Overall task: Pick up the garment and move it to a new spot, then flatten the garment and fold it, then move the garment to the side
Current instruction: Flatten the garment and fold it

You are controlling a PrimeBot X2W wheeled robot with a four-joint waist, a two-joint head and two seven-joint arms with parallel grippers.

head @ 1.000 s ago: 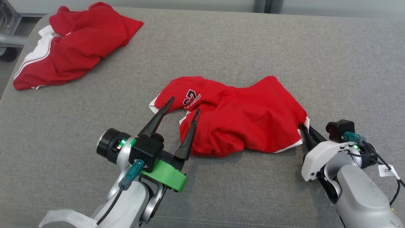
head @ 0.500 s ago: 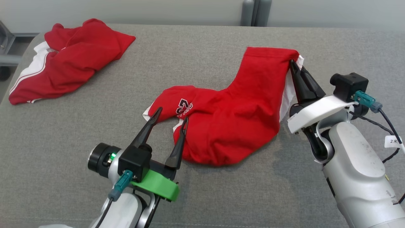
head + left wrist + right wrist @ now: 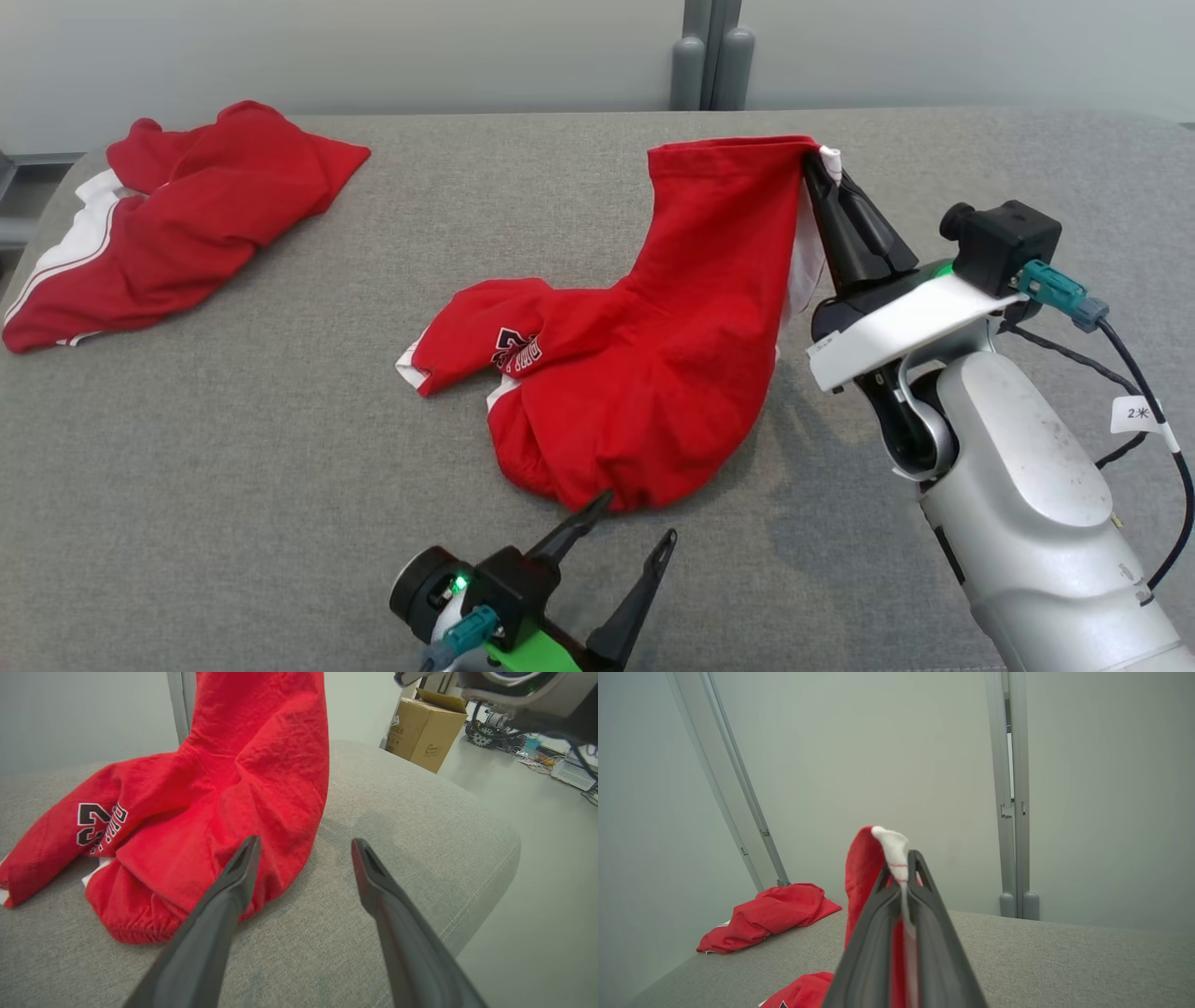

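Note:
The garment [image 3: 653, 345] is red with white trim and a dark number print. One corner of it is lifted off the grey cushioned surface [image 3: 280, 448], and its lower bulk still rests there. My right gripper [image 3: 820, 168] is shut on the white-trimmed corner, seen up close in the right wrist view with the trim [image 3: 894, 851] pinched between the fingers. My left gripper [image 3: 635, 523] stands open at the near edge, just in front of the garment's bunched lower end [image 3: 154, 896], with nothing between its fingers [image 3: 233, 877].
A second red and white garment [image 3: 177, 215] lies crumpled at the far left of the surface. The surface's right edge [image 3: 486, 877] drops to a floor with a cardboard box [image 3: 425, 728]. A wall and metal posts [image 3: 709, 56] stand behind.
My right gripper has lifted the garment's corner up and away from me. My left gripper has drawn back toward the near edge and to the right. The camera has also tilted.

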